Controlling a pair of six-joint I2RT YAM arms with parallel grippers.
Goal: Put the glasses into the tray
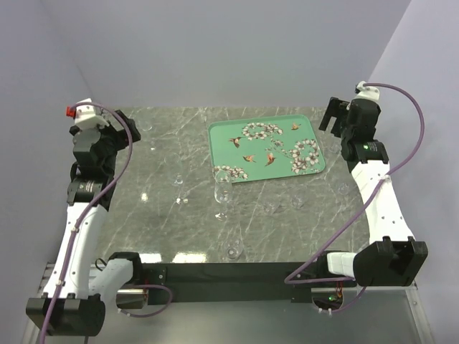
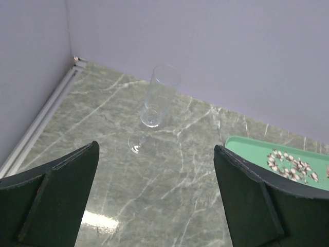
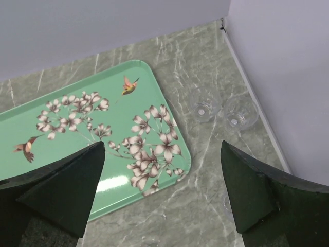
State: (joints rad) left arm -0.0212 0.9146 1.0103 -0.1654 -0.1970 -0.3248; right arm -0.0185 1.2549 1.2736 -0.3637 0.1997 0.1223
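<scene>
My left pincer [image 2: 156, 172] is hanging open over the table, its two dark, blunt, wedge-shaped fingers [image 2: 56, 195] spread wide and gripping nothing. Ahead of the gap, slightly left of its middle and well clear of both fingers, a flute glass [image 2: 157, 100] is standing on its round foot: clear, narrow and tall, with a short stem. Past my right-hand finger, a rounded corner of the tray [image 2: 247, 149] is showing, flat teal-green with white blossoms.

My right pincer [image 3: 162, 154] is also gaping open and carrying nothing. The tray [image 3: 113, 80] is lying ahead of it and under its left finger, smooth and glossy, printed with flower wreaths and small brown birds. Just beside the tray's short edge, ahead of my right finger, two glasses [image 3: 204, 106] are sitting close together on the table [image 1: 165, 165], seen from above as clear round rims, near the foot of the pale wall.

The table is polished grey-green marble with white veins. From above, a stemmed glass [image 1: 223, 188] is standing at the tray's near left corner; whether it is touching, I cannot tell.
</scene>
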